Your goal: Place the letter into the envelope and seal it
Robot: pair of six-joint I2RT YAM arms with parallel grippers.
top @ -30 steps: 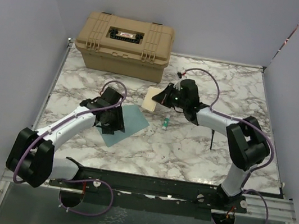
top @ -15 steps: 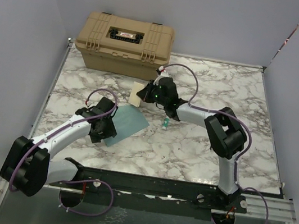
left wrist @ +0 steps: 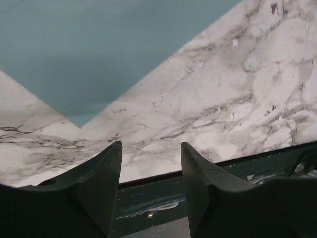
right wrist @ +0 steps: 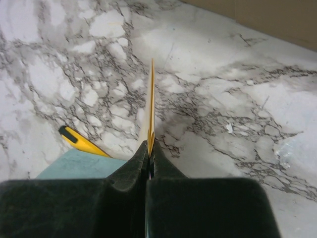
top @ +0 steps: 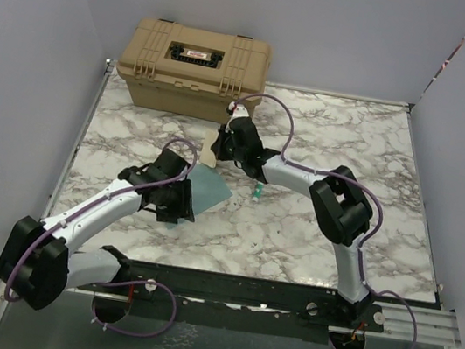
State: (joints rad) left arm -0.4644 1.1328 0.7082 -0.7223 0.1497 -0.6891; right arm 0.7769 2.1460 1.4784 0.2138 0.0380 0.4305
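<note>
Two-fingered right end effector (right wrist: 149, 150) clamps letter (right wrist: 151, 101); left end effector (left wrist: 151, 148) gapes near envelope (left wrist: 99, 44)

Two arms, a left arm (top: 94, 210) and a right arm (top: 303, 179), each ending in one gripper, so two grippers: left gripper (left wrist: 151, 148) and right gripper (right wrist: 149, 148). One marble table (top: 370, 143). One teal envelope (top: 210, 187), at eight o'clock from the table's middle. One cream letter (top: 211, 148), at ten o'clock. One tan box (top: 195, 67), at eleven o'clock by the far edge. One small green thing (top: 258, 194) near the middle. One yellow-and-black tool (right wrist: 79, 141) — seen only from the right wrist, beside the envelope.
</note>
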